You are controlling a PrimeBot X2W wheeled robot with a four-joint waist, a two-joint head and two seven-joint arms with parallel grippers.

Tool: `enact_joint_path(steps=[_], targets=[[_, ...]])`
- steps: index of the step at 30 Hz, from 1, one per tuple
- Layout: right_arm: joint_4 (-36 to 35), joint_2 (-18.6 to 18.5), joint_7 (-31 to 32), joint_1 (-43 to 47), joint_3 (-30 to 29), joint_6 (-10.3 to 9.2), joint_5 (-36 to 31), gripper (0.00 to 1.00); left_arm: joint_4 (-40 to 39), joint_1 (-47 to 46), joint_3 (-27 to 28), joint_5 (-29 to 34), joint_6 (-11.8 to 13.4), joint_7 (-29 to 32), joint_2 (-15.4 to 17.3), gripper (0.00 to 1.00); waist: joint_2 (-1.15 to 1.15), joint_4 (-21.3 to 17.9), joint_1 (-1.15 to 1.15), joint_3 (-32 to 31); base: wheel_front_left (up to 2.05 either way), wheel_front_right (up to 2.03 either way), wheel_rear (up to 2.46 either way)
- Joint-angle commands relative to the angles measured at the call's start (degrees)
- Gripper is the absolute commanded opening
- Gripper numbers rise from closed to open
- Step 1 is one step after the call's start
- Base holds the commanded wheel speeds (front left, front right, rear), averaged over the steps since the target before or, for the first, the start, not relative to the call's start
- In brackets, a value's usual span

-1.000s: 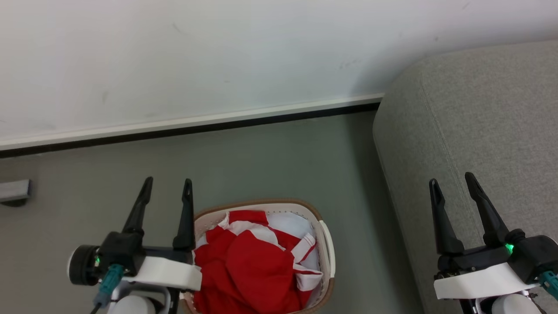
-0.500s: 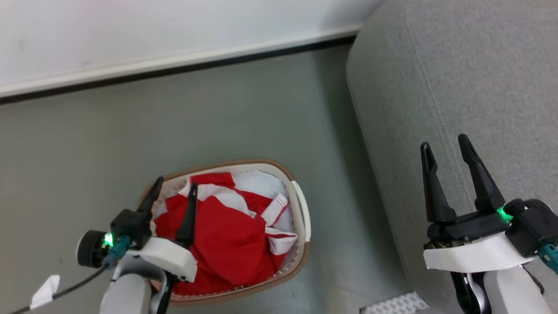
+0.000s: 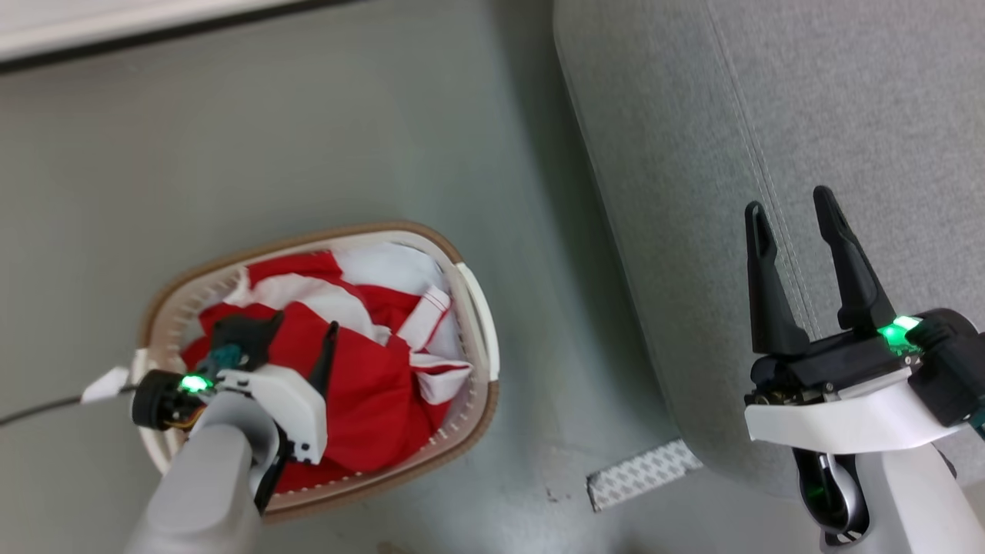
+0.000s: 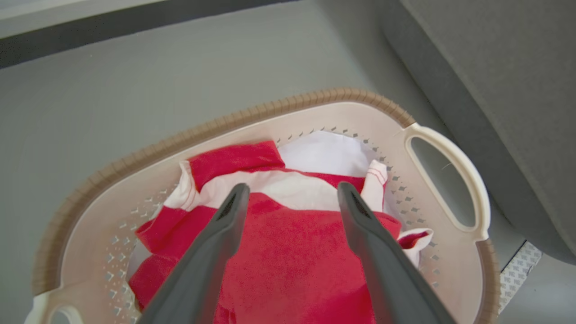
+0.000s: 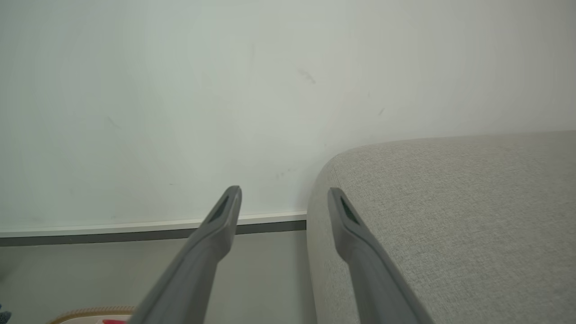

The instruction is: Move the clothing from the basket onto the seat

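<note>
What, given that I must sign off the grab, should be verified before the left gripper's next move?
1. Left gripper open: ok, its two fingers stand well apart.
2. Left gripper over the clothing: ok, the red fabric lies between and beneath its fingers.
3. Fingers touching the fabric: cannot tell.
4. Fingers inside the basket rim, apart from its walls: ok in the left wrist view.
5. Seat ready to take the clothing: ok, the part in view is bare.
6. Right gripper out of the way: ok, open, holding nothing, over the seat.
</note>
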Motion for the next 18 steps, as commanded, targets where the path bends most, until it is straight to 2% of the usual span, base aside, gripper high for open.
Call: enact_joint_path(steps=[1, 5, 13, 18], targets=[[-0.4, 0.1, 0.0, -1.1, 0.0, -0.10, 0.6, 1.00, 1.6, -1.6, -1.3, -0.6, -0.2, 0.7, 0.7, 1.00, 0.00, -1.6, -0.01, 2.2, 0.00, 0.00, 0.00], [-1.0, 0.1, 0.0, -2.2, 0.6, -0.10, 2.2, 1.00, 6.1, -5.0, -6.1, -3.7, -0.2, 3.1, 1.7, 1.00, 0.00, -3.1, -0.01, 4.4, 0.00, 0.00, 0.00], [-1.4, 0.1, 0.0, -3.1, 1.9, -0.10, 5.1, 1.00, 12.6, -9.0, -15.9, -9.9, -0.2, 12.8, 4.4, 1.00, 0.00, -5.7, -0.01, 8.1, 0.00, 0.00, 0.00], [-2.0, 0.1, 0.0, -3.7, 2.7, -0.10, 6.7, 1.00, 15.9, -10.9, -20.4, -10.5, -0.2, 18.5, 6.7, 1.00, 0.00, -7.1, -0.01, 10.3, 0.00, 0.00, 0.00]])
